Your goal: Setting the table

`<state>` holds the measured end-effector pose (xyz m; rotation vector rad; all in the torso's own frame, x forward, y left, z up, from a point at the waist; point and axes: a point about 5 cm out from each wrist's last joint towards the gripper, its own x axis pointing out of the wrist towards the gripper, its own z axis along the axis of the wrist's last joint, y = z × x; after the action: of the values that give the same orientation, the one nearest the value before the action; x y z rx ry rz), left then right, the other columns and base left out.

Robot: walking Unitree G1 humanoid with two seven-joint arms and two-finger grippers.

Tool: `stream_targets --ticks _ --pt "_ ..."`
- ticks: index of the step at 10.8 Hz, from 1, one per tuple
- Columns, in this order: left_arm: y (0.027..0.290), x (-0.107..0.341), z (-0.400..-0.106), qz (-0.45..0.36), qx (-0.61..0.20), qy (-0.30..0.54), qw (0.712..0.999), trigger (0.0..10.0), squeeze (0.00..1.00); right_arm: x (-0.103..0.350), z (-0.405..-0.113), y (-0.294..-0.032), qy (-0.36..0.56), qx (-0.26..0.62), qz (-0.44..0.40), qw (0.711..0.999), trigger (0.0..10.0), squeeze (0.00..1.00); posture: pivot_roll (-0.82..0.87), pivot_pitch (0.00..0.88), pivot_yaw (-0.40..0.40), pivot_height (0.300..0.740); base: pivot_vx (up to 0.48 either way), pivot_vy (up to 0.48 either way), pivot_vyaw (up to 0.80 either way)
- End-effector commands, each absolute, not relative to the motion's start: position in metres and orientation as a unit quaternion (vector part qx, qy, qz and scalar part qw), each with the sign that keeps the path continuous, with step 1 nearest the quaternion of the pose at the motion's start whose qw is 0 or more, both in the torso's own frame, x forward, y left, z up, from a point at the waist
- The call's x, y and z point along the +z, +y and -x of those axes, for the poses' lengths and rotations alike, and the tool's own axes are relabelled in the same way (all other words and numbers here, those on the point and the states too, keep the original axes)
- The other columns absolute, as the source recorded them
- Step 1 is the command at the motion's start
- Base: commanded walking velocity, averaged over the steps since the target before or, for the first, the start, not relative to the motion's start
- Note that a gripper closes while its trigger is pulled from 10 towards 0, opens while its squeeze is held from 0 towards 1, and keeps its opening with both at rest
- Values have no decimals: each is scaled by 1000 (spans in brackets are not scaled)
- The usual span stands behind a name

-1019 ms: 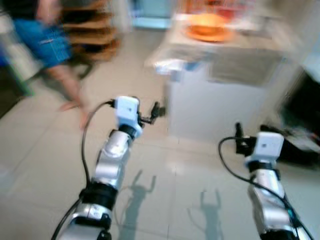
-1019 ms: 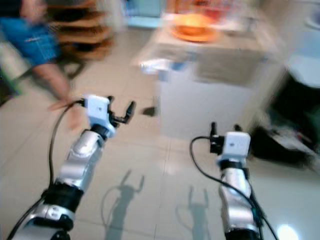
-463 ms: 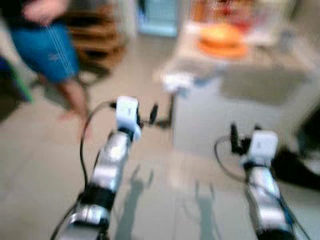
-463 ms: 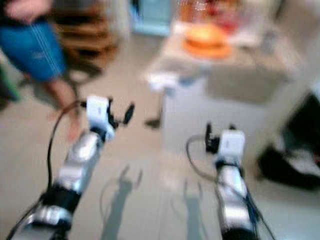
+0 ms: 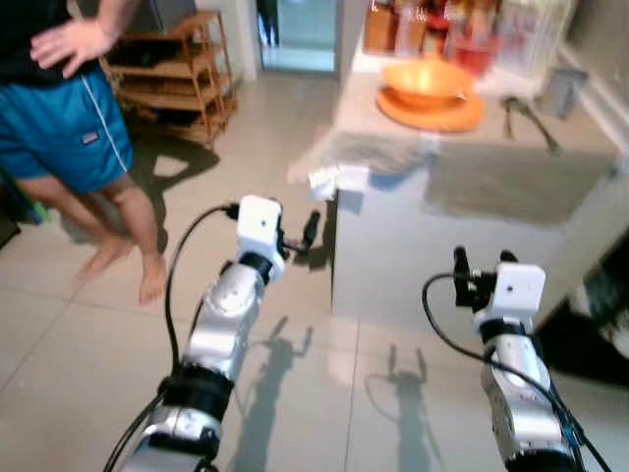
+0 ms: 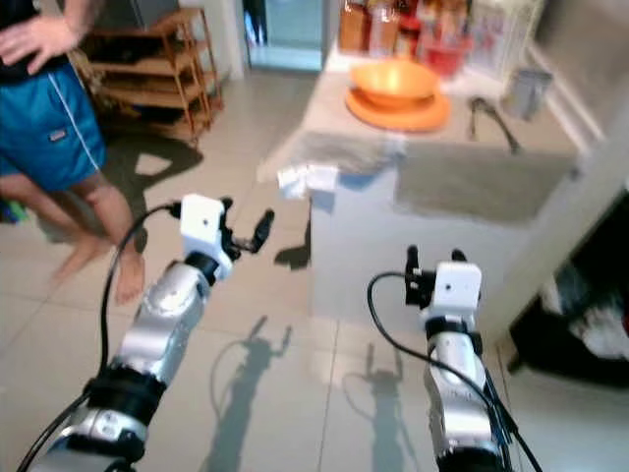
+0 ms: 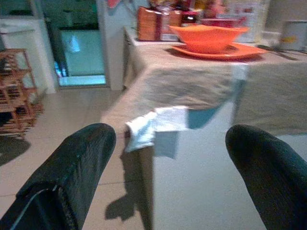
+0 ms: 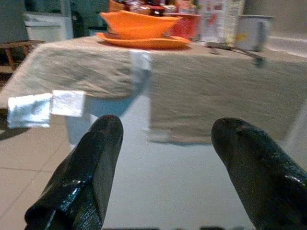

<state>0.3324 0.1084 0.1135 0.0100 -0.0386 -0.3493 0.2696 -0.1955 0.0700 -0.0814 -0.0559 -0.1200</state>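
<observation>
Both silver arms are raised in front of the robot over a pale tiled floor (image 5: 59,354), short of a white counter (image 5: 413,256) draped with a beige linen cloth (image 5: 511,177). The left end effector (image 5: 300,234) is held near the counter's near left corner with its two black fingers (image 7: 72,167) spread wide and nothing between them; the right end effector (image 6: 430,260) points at the counter's white front, its fingers (image 8: 91,163) likewise wide apart and empty. On the cloth, near the front edge, an orange bowl (image 5: 428,79) sits on a flat orange plate (image 5: 432,111). To their right lie dark metal utensils (image 5: 526,116), too small to tell apart, and just beyond them stands a grey metal cup (image 5: 558,90). Jars and packets (image 5: 432,22) crowd the counter's back edge. A white tag or label (image 5: 334,180) hangs from the cloth's near left corner. To the robot's left a person in blue shorts (image 5: 69,128) stands barefoot on the tiles, one hand on the hip, in front of a low wooden slatted rack (image 5: 182,69).
</observation>
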Motion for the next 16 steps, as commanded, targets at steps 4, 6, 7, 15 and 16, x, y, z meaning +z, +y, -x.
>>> stream_targets --ticks 4,6,7,15,16 --pt "114 113 -335 -15 -167 -11 986 10000 0 73 -273 -186 -32 -46 37 998 10000 0 -5 0 32 740 350 0 0" --pt "111 114 -335 -35 -178 -11 983 10000 0 73 -273 -186 -33 -46 38 998 10000 0 -8 0 34 740 0 -474 0" --pt "111 115 -336 -28 -175 -12 984 10000 0 72 -273 -186 -31 -43 43 998 10000 0 -9 0 37 740 0 -454 0" --pt "109 118 -338 -48 -200 -25 978 10000 0 69 -271 -184 -27 -34 46 998 10000 0 -12 0 45 740 264 -398 0" --pt "109 118 -337 -47 -201 -25 978 10000 0 68 -271 -185 -26 -35 47 998 10000 0 -12 0 46 740 281 -386 0"
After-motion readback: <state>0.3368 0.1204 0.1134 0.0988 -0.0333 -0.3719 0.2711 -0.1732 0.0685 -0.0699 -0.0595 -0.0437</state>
